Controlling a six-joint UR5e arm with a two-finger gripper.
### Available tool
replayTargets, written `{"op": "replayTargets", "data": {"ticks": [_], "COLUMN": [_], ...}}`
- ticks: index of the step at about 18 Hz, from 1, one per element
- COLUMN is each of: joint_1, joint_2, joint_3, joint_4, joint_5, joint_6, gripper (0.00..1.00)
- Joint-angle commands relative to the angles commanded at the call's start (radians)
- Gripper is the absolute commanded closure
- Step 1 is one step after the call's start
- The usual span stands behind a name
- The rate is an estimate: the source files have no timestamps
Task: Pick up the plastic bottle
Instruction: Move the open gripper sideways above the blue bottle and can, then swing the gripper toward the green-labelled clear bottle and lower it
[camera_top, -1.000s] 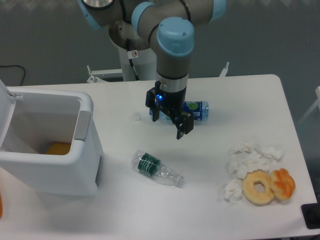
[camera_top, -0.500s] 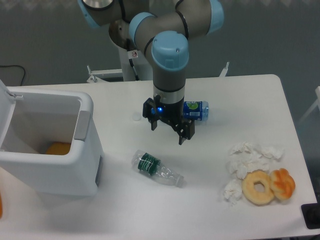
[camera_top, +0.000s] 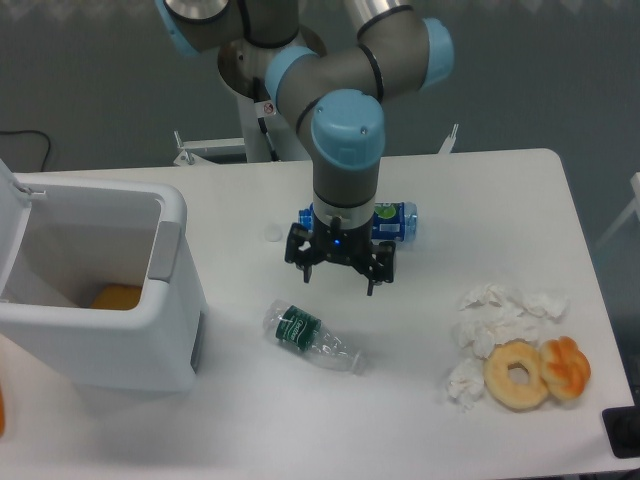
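Claw (camera_top: 339, 272) spread wide, pointing downward, holding nothing, hanging above the counter (camera_top: 480, 190) with a blue indicator lit between the fingers. Positioned up and to the right of the plastic bottle (camera_top: 313, 339), apart from it and not yet over it. Plastic bottle lying on its side on the counter in front of the claw, dark green label band toward the left end, clear body running down and to the right on a slant. Blue-labelled bottle (camera_top: 392, 220) lying just behind the wrist, partly hidden by it; not the target. Small white cap (camera_top: 272, 233) on the counter to the left of the claw. White bin (camera_top: 95, 285) at the left edge with an orange item (camera_top: 116, 297) inside. Crumpled tissues (camera_top: 495, 320) and two doughnuts (camera_top: 537, 372) at the right, well apart from the work area. Step in hand, as judged: approach and alignment before the grasp. Next move calls for shifting forward and slightly left until centred over the bottle, turning the wrist so the fingers straddle the slanted body crosswise, then descending and closing. Likely risk: bottle rolling if touched off-centre.
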Motion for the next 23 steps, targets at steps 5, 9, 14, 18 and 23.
{"op": "replayTargets", "data": {"ticks": [5, 9, 14, 18, 23], "joint_1": [0.032, 0.028, 0.025, 0.028, 0.031], "joint_2": [-0.034, -0.124, -0.193, -0.256, -0.308], "joint_3": [0.023, 0.106, 0.13, 0.147, 0.147], "joint_4": [0.003, 0.003, 0.011, 0.014, 0.048], "joint_5": [-0.002, 0.006, -0.018, -0.014, -0.018], "joint_6": [-0.275, -0.367, -0.482, -0.591, -0.602], "gripper": [0.0, 0.0, 0.0, 0.0, 0.0]}}
